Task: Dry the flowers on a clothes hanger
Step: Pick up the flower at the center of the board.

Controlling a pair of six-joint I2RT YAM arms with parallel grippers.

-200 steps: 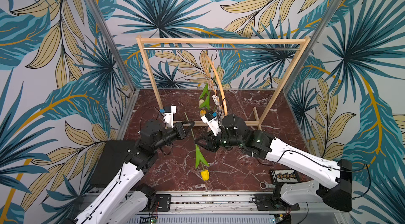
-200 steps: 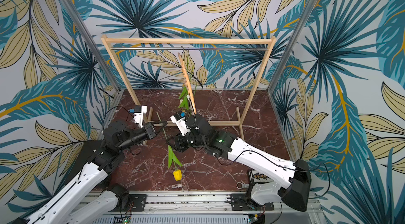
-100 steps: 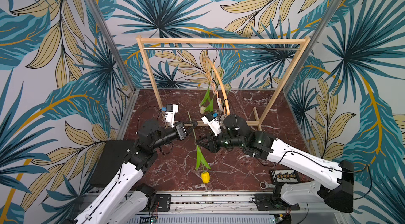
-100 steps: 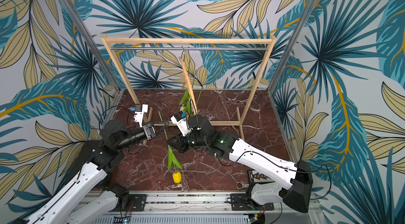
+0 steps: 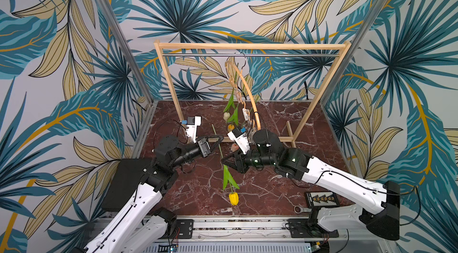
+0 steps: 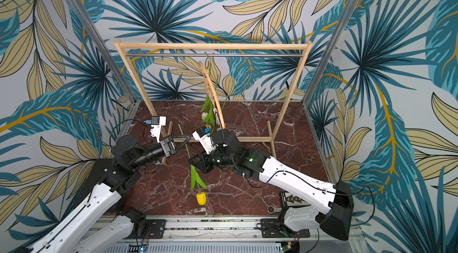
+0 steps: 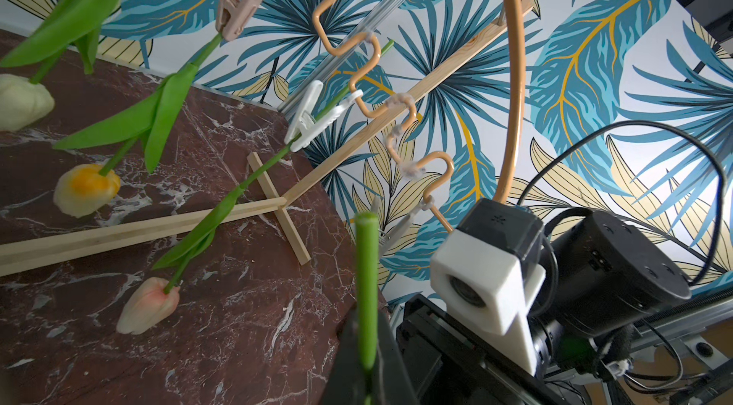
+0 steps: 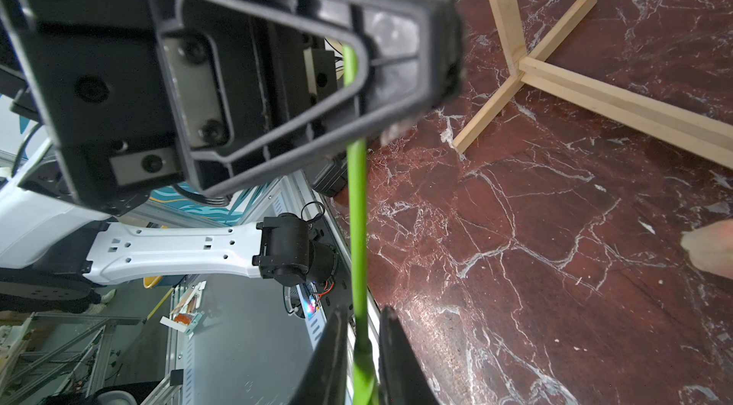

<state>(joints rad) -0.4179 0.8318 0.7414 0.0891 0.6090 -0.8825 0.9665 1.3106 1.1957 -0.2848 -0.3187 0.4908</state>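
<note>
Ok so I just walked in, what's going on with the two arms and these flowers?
Three tulips already hang head-down from clips on the wooden hanger, which hangs on the rack's rail. The fourth, the yellow tulip, is held between the arms. The left arm has its jaws shut on the stem near its cut end. The right arm has its jaws close around the stem lower down, though a firm pinch isn't clear. It isn't clipped yet.

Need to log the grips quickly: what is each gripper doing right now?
Left gripper: closed on the yellow tulip's stem.
Right gripper: jaws astride the same stem; whether they clamp it cannot be told.
</note>
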